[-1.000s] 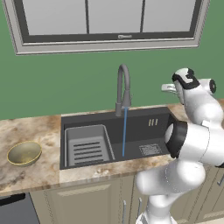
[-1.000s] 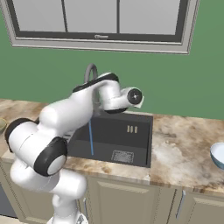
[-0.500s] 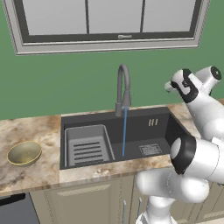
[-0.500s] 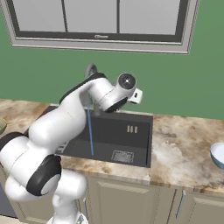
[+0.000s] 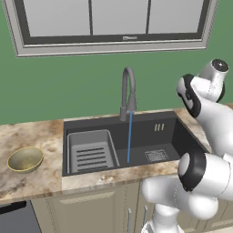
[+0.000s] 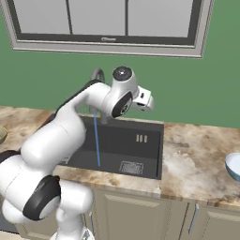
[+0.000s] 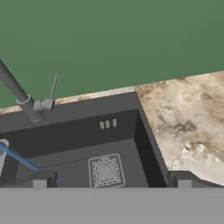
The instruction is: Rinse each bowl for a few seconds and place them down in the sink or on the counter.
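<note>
Olive-gold bowl (image 5: 25, 159) sits upright on the table (image 5: 38, 179) left of the sink (image 5: 120, 143), well apart from the arm. Inside the sink, the ribbed rack (image 5: 91, 151) lies at its left end; the faucet (image 5: 129, 93) stands behind the basin's middle and a thin stream of water (image 5: 129, 136) falls just left of the square drain (image 5: 156, 155). Right of the sink, near the table's far end, the pale blue-white bowl (image 6: 233, 166) rests on the stone. The end effector (image 7: 111, 183) hovers above the sink's right part, its two tips set wide apart and holding nothing.

Neither bowl appears rinsed yet, so the step in hand is probably reaching for one. Approach from above, pinch one wall of the rim, and carry the bowl into the stream mouth-up.

The blue-white bowl is cut off by the frame edge in the right base view. The hand itself is hidden behind the wrist in the left base view.
</note>
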